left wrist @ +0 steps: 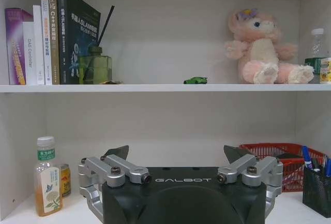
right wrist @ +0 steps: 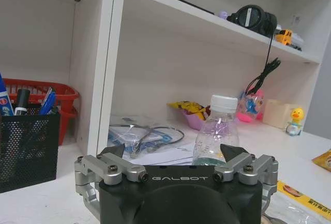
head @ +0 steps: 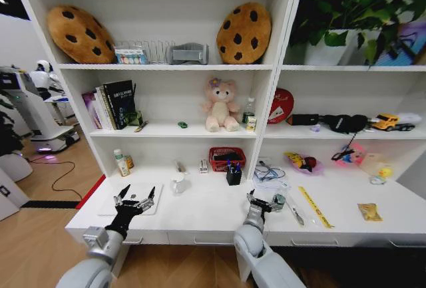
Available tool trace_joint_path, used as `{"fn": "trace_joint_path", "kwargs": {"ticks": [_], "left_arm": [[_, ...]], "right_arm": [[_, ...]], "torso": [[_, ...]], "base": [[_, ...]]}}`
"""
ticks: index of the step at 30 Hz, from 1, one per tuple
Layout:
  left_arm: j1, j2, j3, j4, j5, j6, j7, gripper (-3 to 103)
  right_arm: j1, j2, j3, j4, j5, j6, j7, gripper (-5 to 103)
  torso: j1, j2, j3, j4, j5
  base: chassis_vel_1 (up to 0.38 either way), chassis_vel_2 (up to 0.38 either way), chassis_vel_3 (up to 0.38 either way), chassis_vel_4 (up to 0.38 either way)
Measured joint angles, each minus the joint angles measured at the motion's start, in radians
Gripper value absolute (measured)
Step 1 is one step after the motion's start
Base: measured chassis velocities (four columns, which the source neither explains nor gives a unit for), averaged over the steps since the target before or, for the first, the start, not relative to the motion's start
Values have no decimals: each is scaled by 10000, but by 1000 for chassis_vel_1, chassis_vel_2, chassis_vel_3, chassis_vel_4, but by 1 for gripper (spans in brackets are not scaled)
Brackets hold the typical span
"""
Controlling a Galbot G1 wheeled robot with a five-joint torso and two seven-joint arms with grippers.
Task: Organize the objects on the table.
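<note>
Bottle (right wrist: 217, 131) stood on the table (head: 213, 211) just ahead of the right hand (head: 265, 203) — fingers spread, grasping nothing; left hand (head: 135, 201) also released, farther away — over the white board (head: 110, 207).

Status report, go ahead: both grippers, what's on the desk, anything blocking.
Left gripper open over the table, empty. Right gripper open, facing a clear bottle. Yellow ruler lies beside it. Pen holder stands behind.

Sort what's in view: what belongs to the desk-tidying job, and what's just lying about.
For the job: white board, yellow ruler, green toy car on the shelf, white desk.
Lying about: pink plush bear, cookie cushions, books, red basket, pen holder.
</note>
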Motion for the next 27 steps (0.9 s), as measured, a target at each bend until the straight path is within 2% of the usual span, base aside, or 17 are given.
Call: {"fn": "trace_joint_path", "kwargs": {"ticks": [8, 12, 14, 16, 27], "left_arm": [[0, 0, 0, 0, 0, 0, 0, 100], [0, 0, 0, 0, 0, 0, 0, 100], [0, 0, 0, 0, 0, 0, 0, 100], [0, 0, 0, 0, 0, 0, 0, 100], [0, 0, 0, 0, 0, 0, 0, 100]], "right_arm": [[-56, 128, 134, -404, -733, 923, 301, 100], [-245, 278, 236, -780, -1181, 1965, 400, 100], [-288, 314, 261, -823, -1252, 2081, 397, 100], [-428, 521, 365, -1009, -1515, 2510, 319, 100], [-520, 936, 1075, -1397, -1953, 3196, 161, 100]], "torso": [[0, 0, 0, 0, 0], [1, 0, 0, 0, 0], [1, 0, 1, 0, 0], [2, 0, 0, -2, 0], [2, 0, 0, 0, 0]], "base": [[0, 0, 0, 0], [0, 0, 0, 0], [0, 0, 0, 0], [0, 0, 0, 0], [0, 0, 0, 0]]}}
